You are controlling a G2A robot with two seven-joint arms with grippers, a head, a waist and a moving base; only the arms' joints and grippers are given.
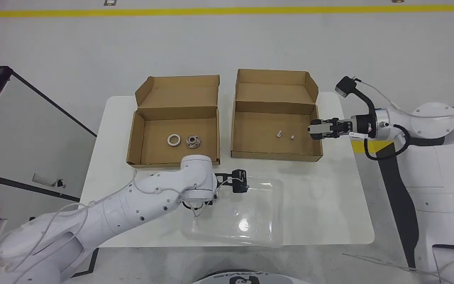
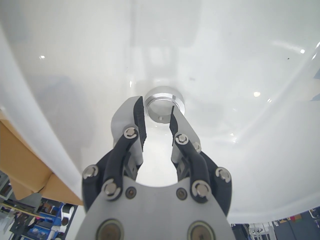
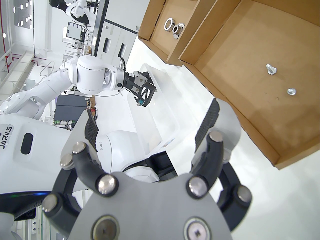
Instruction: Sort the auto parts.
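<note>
Four parts are lying sorted beyond the clear tray [image 1: 277, 183]: a ring [image 1: 172, 140] and a flanged bushing [image 1: 193, 140] in the left cardboard box [image 1: 138, 142], and two bolts [image 1: 279, 132] in the right box [image 1: 245, 142]. One metal collar [image 2: 163, 106] is sitting in the tray. The left gripper [image 2: 155, 112] is straddling it, partly spread and seemingly not yet pinching. The right gripper [image 3: 151, 109] is hanging beyond the tray, spread wide and empty.

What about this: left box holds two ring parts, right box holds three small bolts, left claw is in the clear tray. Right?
No: the right box holds two small bolts, not three, as the right wrist view shows. The left box does hold two ring parts, and the left claw is in the clear tray.
</note>
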